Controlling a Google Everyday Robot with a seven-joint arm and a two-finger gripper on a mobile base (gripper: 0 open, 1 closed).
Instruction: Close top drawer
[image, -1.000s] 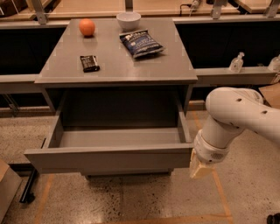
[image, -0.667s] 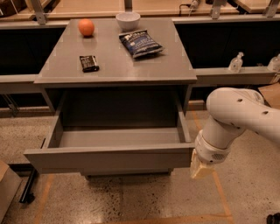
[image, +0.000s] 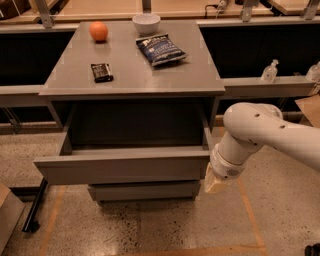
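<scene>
The top drawer (image: 122, 167) is a wide matte-grey tray with a plain flat front, pulled well out from under the grey tabletop (image: 132, 65). Its inside looks empty. My gripper (image: 214, 184) hangs at the end of the white arm (image: 260, 132), just off the right end of the drawer's front panel, at about the panel's height. Only its pale tip shows. A second grey drawer front (image: 144, 191) sits below, pushed in.
On the tabletop lie an orange (image: 98, 31), a white bowl (image: 146, 22), a dark chip bag (image: 160, 49) and a small black bar (image: 101, 72). A clear bottle (image: 269, 71) stands on the right shelf. A black bar (image: 35, 206) lies on the floor at left.
The arm and gripper have moved a little, still beside the drawer's right front corner. The drawer has slid partway in but is still open.
</scene>
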